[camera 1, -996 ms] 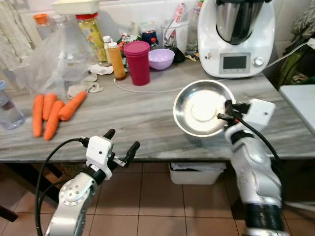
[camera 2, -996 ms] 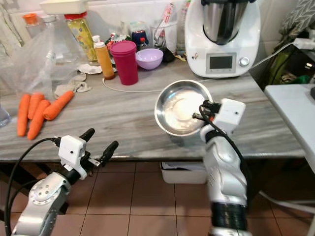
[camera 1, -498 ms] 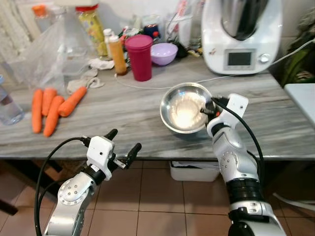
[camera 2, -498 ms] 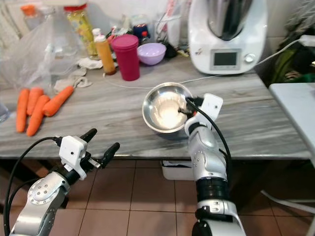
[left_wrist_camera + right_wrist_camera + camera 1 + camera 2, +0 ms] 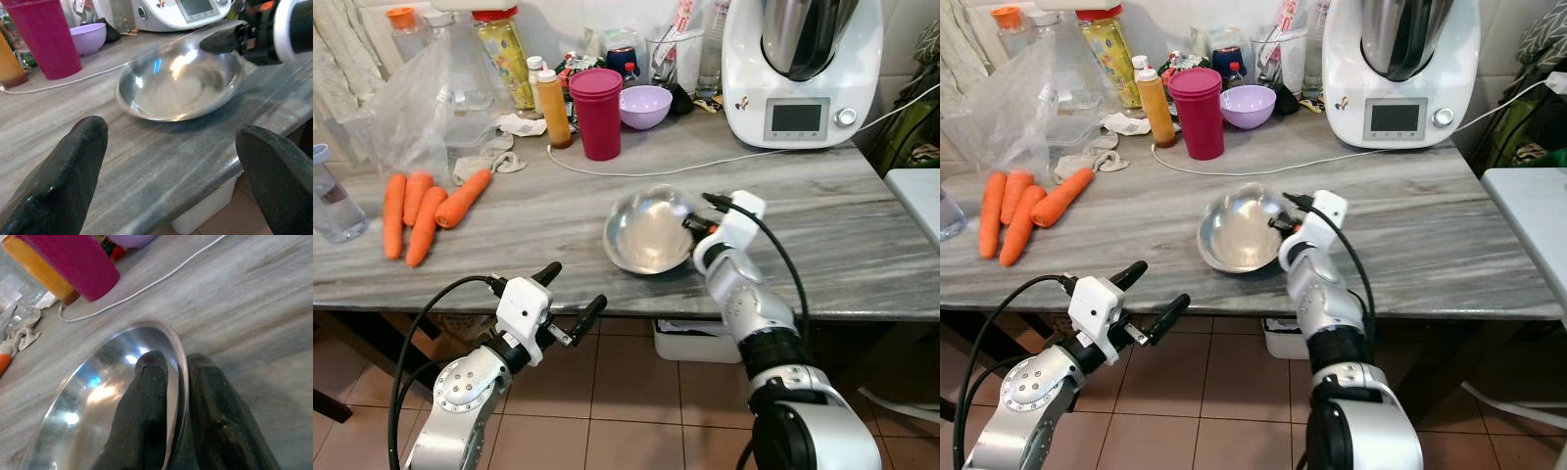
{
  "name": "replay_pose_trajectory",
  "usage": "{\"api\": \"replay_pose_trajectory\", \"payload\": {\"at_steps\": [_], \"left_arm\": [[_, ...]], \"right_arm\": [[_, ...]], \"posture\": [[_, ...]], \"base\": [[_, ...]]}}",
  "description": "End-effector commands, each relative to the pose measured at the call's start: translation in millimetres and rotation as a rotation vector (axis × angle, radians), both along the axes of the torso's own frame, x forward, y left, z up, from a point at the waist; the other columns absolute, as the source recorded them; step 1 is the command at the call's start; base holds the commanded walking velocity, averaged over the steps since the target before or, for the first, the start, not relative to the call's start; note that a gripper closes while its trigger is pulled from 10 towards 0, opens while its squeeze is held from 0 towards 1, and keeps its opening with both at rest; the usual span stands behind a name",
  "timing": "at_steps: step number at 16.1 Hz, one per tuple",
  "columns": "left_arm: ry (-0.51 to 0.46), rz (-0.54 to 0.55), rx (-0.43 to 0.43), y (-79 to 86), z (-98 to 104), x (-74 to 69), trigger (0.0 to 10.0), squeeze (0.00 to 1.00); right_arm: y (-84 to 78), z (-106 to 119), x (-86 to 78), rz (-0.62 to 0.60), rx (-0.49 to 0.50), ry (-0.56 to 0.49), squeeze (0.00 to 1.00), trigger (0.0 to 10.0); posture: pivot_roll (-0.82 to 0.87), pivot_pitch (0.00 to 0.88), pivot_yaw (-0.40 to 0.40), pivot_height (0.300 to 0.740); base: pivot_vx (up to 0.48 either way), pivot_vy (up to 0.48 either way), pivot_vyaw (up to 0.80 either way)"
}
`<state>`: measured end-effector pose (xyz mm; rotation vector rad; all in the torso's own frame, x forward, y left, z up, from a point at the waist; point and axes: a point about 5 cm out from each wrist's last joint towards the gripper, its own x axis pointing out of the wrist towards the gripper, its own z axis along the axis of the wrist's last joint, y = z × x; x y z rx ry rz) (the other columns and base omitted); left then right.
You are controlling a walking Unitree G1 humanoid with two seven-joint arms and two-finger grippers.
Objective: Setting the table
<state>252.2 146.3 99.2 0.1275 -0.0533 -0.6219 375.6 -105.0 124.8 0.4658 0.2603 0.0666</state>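
Bowl (image 5: 648, 231) on counter (image 5: 558, 235) near front edge; carrots (image 5: 423, 208) left; cup (image 5: 600, 113) behind; appliance (image 5: 802, 69) back right.

The plastic bottle (image 5: 331, 201) is cut by the left edge. The white kitchen machine (image 5: 800, 69) loses its top at the upper edge. Clutter behind the magenta cup (image 5: 598, 113) is too small to identify.

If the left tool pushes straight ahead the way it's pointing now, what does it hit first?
Probably the steel bowl. The left tool, open, hangs just short of the table edge and looks across bare marble at the bowl, which the right tool grips by its rim. Height is unclear; aimed lower, it would meet the edge.
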Motion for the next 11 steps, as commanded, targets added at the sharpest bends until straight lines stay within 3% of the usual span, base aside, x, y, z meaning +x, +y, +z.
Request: {"api": "replay_pose_trajectory", "payload": {"at_steps": [1,7,10,11], "left_arm": [[-0.007,-0.018,0.015,-0.9,-0.5,-0.5,10.0,0.0],[-0.007,-0.031,0.008,-4.0,-2.0,0.1,10.0,0.0],[-0.028,-0.03,0.0,-7.4,4.1,0.8,10.0,0.0],[-0.032,-0.03,-0.002,-7.9,5.5,0.8,10.0,0.0]], "right_arm": [[8.0,4.9,3.1,0.026,0.009,-0.011,1.0,10.0],[-4.7,-2.5,2.7,0.006,-0.023,-0.005,1.0,10.0],[-24.8,16.2,-3.8,-0.008,-0.251,-0.22,1.0,10.0],[-29.1,19.9,-6.7,-0.017,-0.28,-0.253,1.0,10.0]], "posture": [[-0.19,0.039,0.057,0.74],[-0.21,0.037,0.063,0.74],[-0.21,0.035,0.064,0.74],[-0.21,0.034,0.063,0.74]], "base": [[0.0,0.0,0.0],[0.0,0.0,0.0],[0.0,0.0,0.0],[0.0,0.0,0.0]]}}
